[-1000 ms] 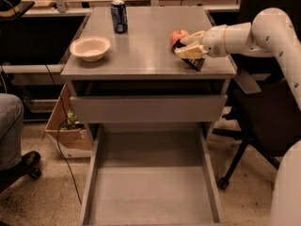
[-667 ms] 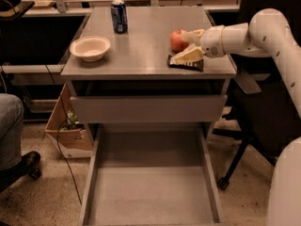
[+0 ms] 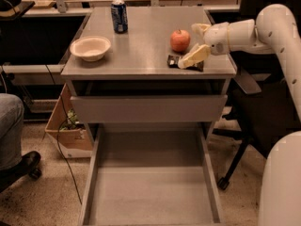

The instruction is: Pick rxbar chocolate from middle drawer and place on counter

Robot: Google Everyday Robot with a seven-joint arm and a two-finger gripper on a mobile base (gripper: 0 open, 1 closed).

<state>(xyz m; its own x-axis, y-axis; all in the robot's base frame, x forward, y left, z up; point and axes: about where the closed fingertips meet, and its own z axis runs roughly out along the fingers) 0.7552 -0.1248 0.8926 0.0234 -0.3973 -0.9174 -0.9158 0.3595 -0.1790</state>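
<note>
The rxbar chocolate [image 3: 177, 61] lies flat on the counter [image 3: 141, 48] near its front right edge, just in front of a red apple [image 3: 180, 40]. My gripper [image 3: 195, 42] is at the right end of the bar, a little above the counter, open. Its lower finger [image 3: 193, 56] lies over the bar's right end and the upper finger [image 3: 200, 28] points past the apple. The middle drawer [image 3: 150, 192] is pulled far out below, and its floor is bare.
A white bowl [image 3: 90, 47] sits at the counter's left and a blue can [image 3: 119, 16] at the back. The drawer above, with a tall grey front panel [image 3: 148, 108], stands slightly out. A cardboard box [image 3: 70, 131] and a person's leg [image 3: 9, 135] are at the left; an office chair [image 3: 244, 126] is at the right.
My gripper has drawn back to the right and opened. The bar now lies on the counter and the apple shows in full.
</note>
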